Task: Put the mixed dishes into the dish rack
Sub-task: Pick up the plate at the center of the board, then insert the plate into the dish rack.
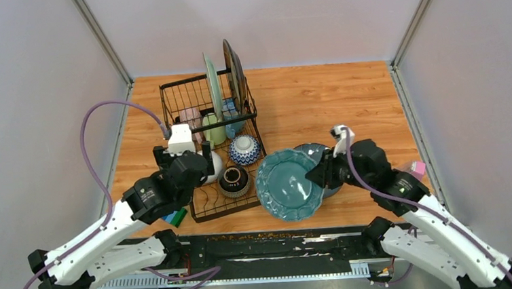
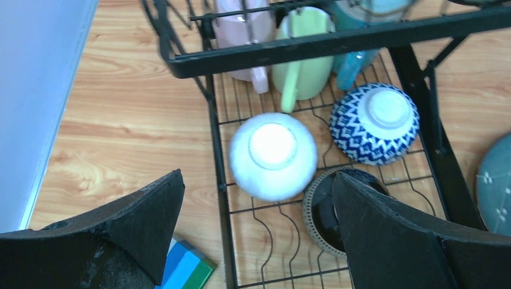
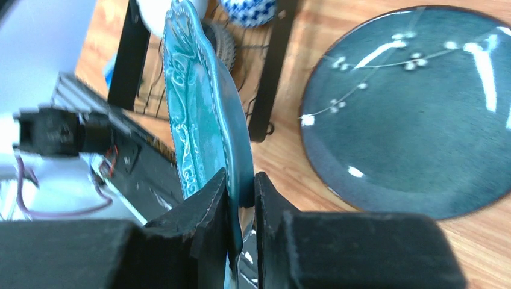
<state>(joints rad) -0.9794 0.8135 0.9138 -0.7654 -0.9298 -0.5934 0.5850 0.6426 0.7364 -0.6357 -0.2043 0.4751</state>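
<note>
My left end effector (image 2: 258, 180) hangs wide apart, gripping nothing, above the low slotted tray of the dish rack (image 2: 313, 42). Straight below it, between my two fingers, a white bowl (image 2: 274, 156) sits upside down on the wires. Just beyond my right finger is a blue-and-white patterned bowl (image 2: 373, 123), also turned over. A dark bowl (image 2: 322, 211) lies partly under that same finger, and I cannot tell whether it touches the white one. Farther ahead, past the rack's black crossbar, a pink mug (image 2: 241, 30), a green mug (image 2: 304, 66) and a blue mug (image 2: 355, 60) stand beneath the raised basket. A pale green plate (image 1: 213, 86) and a dark-rimmed plate (image 1: 234, 71) stand on edge behind them. Beside my left finger, outside the rack, a blue-green striped sponge (image 2: 187, 271) rests on the tabletop (image 1: 331, 91).

My right end effector (image 3: 240, 176) is narrowed onto the rim of a teal plate (image 3: 193, 102), pinching it between both fingers. The plate hangs nearly flat in front of me, its embossed face turned up. It is just beside the rack's near corner and outside the rack. To the right of my fingers a dark blue-grey plate (image 3: 410, 108) lies flat on the wood.
</note>
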